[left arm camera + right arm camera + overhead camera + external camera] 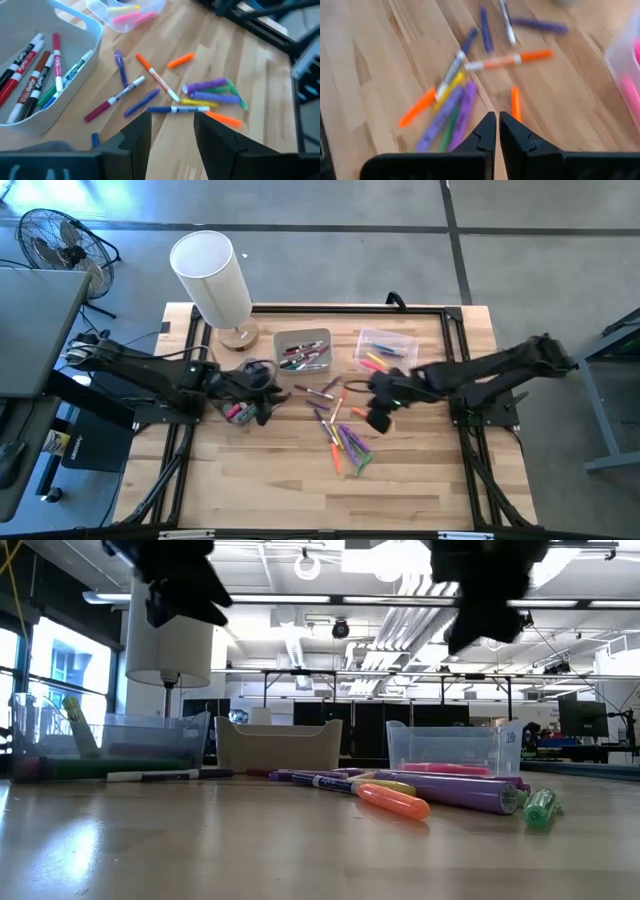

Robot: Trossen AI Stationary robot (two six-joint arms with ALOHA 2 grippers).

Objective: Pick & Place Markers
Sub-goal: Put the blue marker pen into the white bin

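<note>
Many markers [338, 425] lie scattered on my tabletop [270, 480] around its middle, with more inside the grey bin [302, 351] and the clear bin [385, 350] near the far edge. My left gripper [172, 131] hangs above the tabletop beside the grey bin, its fingers [137, 135] apart and holding nothing. My right gripper [497, 131] hovers over the loose markers, near the clear bin, its fingers [485, 132] nearly together and empty, an orange marker [515, 104] just beyond them.
</note>
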